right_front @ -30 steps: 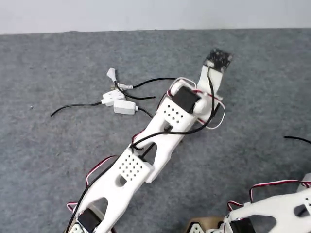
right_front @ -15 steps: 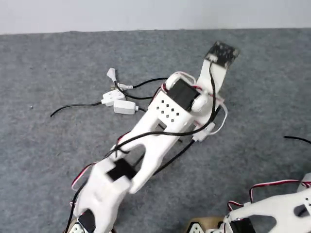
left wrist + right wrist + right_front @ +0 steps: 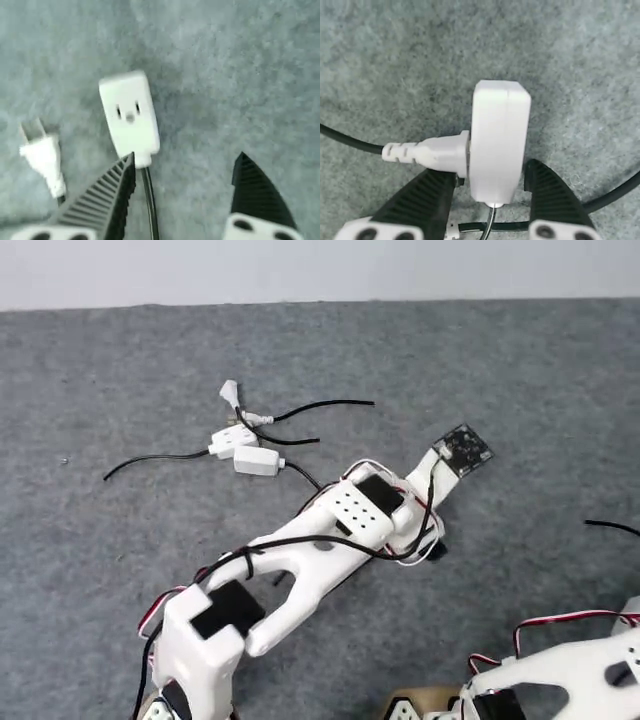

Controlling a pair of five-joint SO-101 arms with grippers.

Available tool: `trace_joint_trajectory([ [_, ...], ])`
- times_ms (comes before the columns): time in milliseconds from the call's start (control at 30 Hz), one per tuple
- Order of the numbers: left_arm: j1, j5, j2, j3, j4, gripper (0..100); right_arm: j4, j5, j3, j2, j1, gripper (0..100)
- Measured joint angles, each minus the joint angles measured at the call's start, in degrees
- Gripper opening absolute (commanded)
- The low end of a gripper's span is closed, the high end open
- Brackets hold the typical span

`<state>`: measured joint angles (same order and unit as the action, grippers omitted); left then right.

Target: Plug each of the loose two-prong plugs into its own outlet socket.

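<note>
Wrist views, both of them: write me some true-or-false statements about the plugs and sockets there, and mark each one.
1. In the left wrist view the left gripper has its jaws open, gripping nothing. True.
2. The two-prong plug in that view sits plugged into the outlet socket. False: it lies loose beside the socket, apart from it.
3. In the right wrist view a white plug goes into the side of the socket block. True.
4. Everything lies on bare wood. False: the surface is a grey mat.
</note>
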<state>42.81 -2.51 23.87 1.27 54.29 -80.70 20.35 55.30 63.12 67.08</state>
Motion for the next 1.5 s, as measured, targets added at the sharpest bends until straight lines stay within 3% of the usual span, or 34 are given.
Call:
trace_joint_trajectory([
  [267,-0.35,-3.69,10.46,-6.68,-6.42,28,0.00,0.00,0.00,0.00,0.00,15.4],
  [500,-4.04,-3.60,18.37,-18.37,-0.79,28,0.00,0.00,0.00,0.00,0.00,15.3],
  [733,-4.04,-3.87,19.96,-22.68,8.18,14,0.00,0.00,0.00,0.00,0.00,15.1],
  [1067,-3.96,-4.92,19.96,-22.86,8.88,1,0.00,0.00,0.00,0.00,0.00,15.1],
  [1233,-3.69,2.02,17.14,-23.30,12.57,1,0.00,0.00,0.00,0.00,0.00,15.1],
  [1500,0.00,11.60,-2.81,-23.38,29.01,1,0.00,0.00,0.00,0.00,0.00,15.1],
])
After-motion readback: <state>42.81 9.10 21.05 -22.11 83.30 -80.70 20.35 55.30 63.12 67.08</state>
